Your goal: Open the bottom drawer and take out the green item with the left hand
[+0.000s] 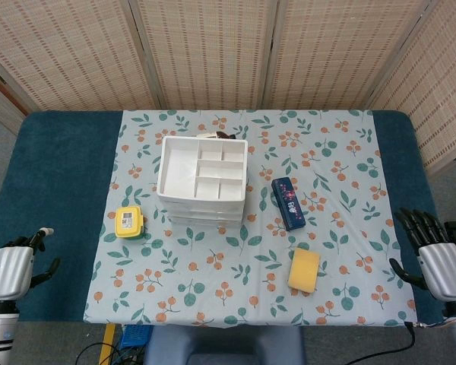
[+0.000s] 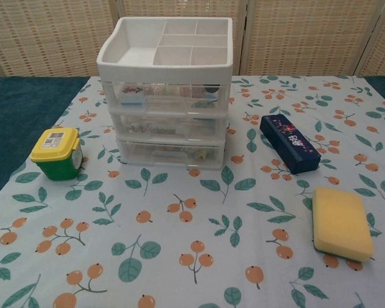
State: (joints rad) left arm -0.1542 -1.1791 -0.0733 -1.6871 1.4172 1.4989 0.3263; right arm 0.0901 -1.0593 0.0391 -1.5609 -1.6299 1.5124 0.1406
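Green box point(image 2: 57, 154) beside drawer unit point(image 2: 167, 96)

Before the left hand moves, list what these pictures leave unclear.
- Bottom drawer, chest view: contents only a blur through the clear front; no green item can be made out.
- Dark thing behind the drawer unit, head view: mostly hidden by it.
- Left hand and right hand: outside the chest view.

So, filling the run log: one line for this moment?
white plastic three-drawer unit: all shut | green tub, yellow lid: left of unit | left hand: open, table edge | right hand: open
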